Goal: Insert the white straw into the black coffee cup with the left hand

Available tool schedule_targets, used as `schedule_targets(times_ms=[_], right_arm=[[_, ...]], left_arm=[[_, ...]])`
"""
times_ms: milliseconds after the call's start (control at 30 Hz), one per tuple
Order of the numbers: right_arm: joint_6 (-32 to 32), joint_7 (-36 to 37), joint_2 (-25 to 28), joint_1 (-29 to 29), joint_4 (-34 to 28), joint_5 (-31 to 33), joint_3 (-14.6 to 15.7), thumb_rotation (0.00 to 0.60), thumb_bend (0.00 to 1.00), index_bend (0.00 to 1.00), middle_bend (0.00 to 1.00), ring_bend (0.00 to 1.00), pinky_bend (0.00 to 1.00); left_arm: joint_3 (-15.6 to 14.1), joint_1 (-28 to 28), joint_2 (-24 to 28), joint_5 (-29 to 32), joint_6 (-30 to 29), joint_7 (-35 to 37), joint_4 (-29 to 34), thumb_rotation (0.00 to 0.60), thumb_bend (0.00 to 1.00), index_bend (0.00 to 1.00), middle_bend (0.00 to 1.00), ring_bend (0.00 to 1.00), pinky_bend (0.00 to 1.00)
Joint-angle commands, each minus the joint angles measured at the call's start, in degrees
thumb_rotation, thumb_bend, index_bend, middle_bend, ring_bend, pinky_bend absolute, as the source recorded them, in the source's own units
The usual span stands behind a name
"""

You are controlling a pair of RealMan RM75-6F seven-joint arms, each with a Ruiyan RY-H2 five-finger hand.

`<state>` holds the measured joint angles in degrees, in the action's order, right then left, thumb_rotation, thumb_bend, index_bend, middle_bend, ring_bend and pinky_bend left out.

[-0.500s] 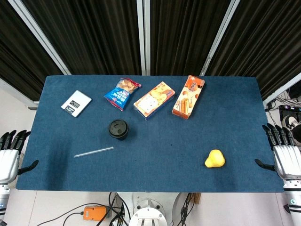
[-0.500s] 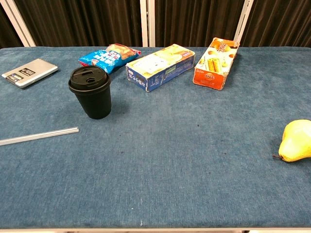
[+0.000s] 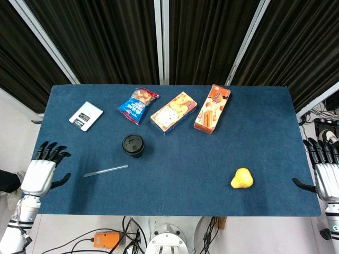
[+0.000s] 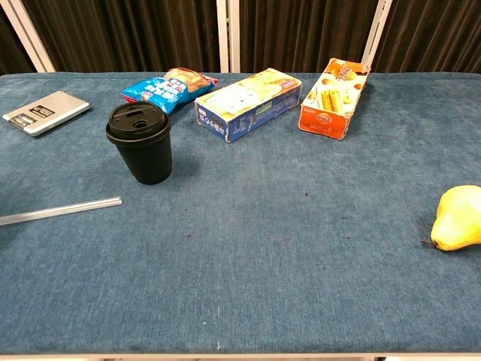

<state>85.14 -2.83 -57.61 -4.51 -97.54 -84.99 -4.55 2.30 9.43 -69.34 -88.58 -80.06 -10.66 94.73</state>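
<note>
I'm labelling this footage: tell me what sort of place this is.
Probably a robot lab test bench: a blue cloth-covered table backed by black curtains, with loose cables on the floor beneath.

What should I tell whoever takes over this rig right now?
Left hand: open, over the table's left edge, holding nothing, short of the straw.
Right hand: open, off the table's right edge.
White straw: flat on the blue table, in front of the cup, untouched.
Black coffee cup: upright, lid on.
Done: nothing yet.
Left: grasp the straw with the left hand and insert it into the cup lid.
</note>
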Motion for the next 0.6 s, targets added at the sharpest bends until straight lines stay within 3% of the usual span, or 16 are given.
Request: schedule_targets(times_ms=[33,267,600], right_arm=[[-0.1,0.2,0.0,0.1,0.2,0.2,0.1,0.600,0.11,0.00,0.10,0.00,0.06],[-0.7,0.7,-0.3,-0.2,1.0,0.6,-0.1,0.600,0.11,0.00,0.10,0.00,0.06],[-1.9,1.0,-0.7,-0.5,1.7,1.4,-0.2,0.600,0.11,0.00,0.10,0.00,0.06]], left_arm=[[0.3,2.3,-2.6,0.7,3.2,-3.8,1.5,0.600,0.21,0.39,0.21,0.11,0.00],[1.3,5.5,-9.3,6.1,8.4,-14.7,2.3,0.600,0.25,0.39,0.21,0.09,0.00],[2.3,9.0,-15.9,18.8,12.6,-33.0,3.8,0.600,0.25,0.39,0.21,0.08,0.00]])
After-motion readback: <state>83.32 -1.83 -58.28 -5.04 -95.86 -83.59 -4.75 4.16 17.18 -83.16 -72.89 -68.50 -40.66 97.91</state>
